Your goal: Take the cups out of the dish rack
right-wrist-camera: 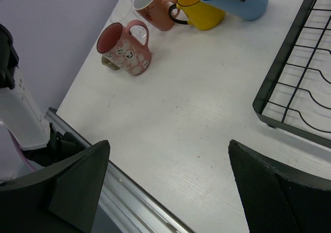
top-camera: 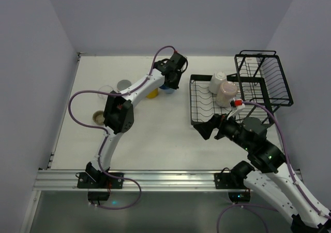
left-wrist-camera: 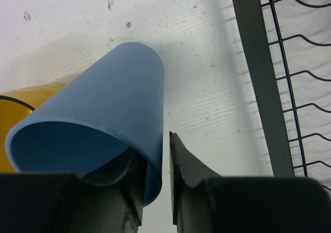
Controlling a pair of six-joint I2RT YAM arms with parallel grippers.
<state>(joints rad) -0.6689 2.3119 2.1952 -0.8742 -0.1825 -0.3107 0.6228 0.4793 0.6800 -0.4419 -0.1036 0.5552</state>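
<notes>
Left gripper (left-wrist-camera: 155, 158) fingers (left-wrist-camera: 191, 171) sat slightly apart, blue cup (left-wrist-camera: 114, 103) rim wall between them; cup axis tilted, mouth toward wrist. Right gripper (right-wrist-camera: 165, 186) gaped wide.

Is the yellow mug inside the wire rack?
No, the yellow mug sits on the table beside the blue cup, outside the rack.

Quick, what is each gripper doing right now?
Left gripper: jaws slightly apart astride the wall of the tilted blue cup, a gap showing on one side; not clamped.
Right gripper: jaws wide open, empty.
</notes>
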